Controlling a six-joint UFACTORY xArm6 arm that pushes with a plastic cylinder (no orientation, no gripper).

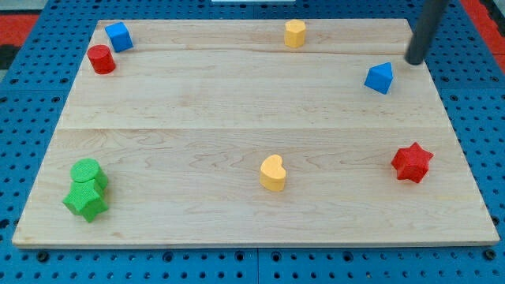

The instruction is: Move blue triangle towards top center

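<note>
The blue triangle (379,77) lies near the board's right edge, in the upper right part. My tip (414,61) is just to its upper right, a short gap away, not touching it. The rod rises out of the view's top right corner. A yellow block (295,33) stands at the top centre of the board.
A blue cube (118,36) and a red cylinder (101,59) sit at the top left. A yellow heart (273,173) lies at bottom centre, a red star (412,162) at the right, a green cylinder (87,173) and a green star (86,200) at bottom left. The wooden board (237,95) ends on a blue pegboard.
</note>
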